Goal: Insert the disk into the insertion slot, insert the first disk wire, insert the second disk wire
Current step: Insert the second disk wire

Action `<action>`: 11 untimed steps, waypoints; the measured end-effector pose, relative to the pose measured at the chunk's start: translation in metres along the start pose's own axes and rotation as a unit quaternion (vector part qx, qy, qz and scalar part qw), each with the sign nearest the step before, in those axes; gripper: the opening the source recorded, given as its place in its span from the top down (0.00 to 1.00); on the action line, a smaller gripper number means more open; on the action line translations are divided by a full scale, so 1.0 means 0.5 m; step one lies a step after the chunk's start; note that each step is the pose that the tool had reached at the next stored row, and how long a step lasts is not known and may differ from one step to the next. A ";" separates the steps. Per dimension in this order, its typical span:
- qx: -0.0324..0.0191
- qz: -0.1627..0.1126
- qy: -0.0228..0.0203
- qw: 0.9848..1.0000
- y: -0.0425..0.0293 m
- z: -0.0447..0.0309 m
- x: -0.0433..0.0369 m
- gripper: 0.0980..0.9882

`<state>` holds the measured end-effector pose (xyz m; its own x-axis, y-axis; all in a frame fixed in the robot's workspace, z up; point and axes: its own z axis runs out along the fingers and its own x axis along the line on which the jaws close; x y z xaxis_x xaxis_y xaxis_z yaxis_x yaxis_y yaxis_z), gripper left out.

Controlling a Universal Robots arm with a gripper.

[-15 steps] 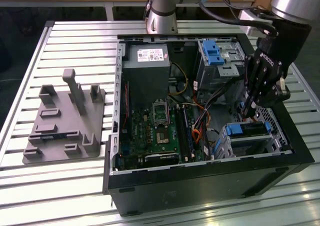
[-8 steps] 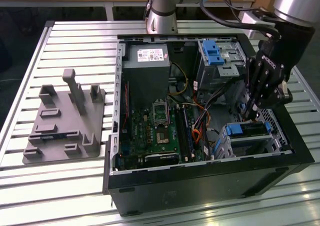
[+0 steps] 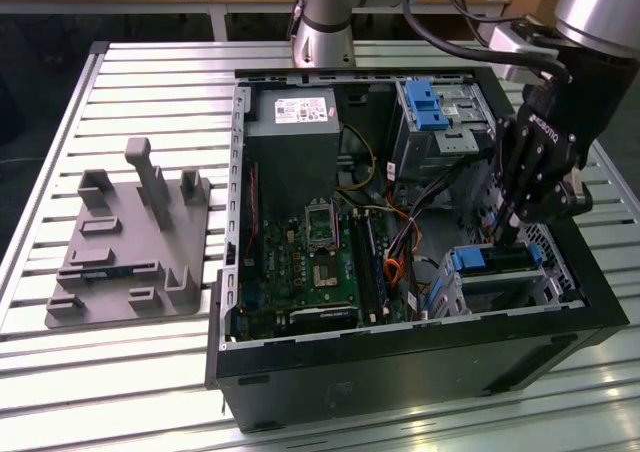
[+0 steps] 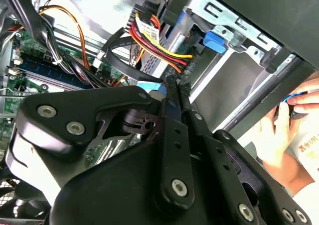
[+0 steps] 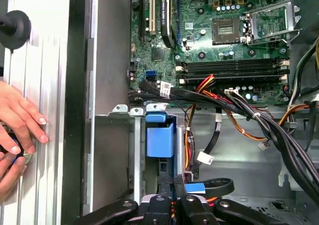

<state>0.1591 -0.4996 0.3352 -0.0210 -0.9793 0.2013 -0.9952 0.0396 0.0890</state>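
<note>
Disk [image 3: 490,260] in insertion slot [image 3: 455,292]; second wrist view: fingers [image 4: 172,115] slightly apart, most likely something between.

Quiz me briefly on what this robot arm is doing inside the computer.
1. True or false: the disk already sits in the insertion slot.
2. The gripper hangs just above: A the grey fixture, B the insertion slot, C the power supply?
3. What colour is the disk's carrier frame?
Key: 1 true; 2 B; 3 blue.
</note>
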 end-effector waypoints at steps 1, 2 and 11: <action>0.000 0.000 -0.001 1.000 0.000 0.000 0.003 0.95; 0.000 0.000 -0.004 1.000 0.000 0.000 0.004 0.95; 0.000 -0.002 -0.019 1.000 0.000 -0.001 0.015 0.95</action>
<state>0.1592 -0.5067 0.3371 -0.0205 -0.9863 0.1634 -0.9953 0.0357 0.0905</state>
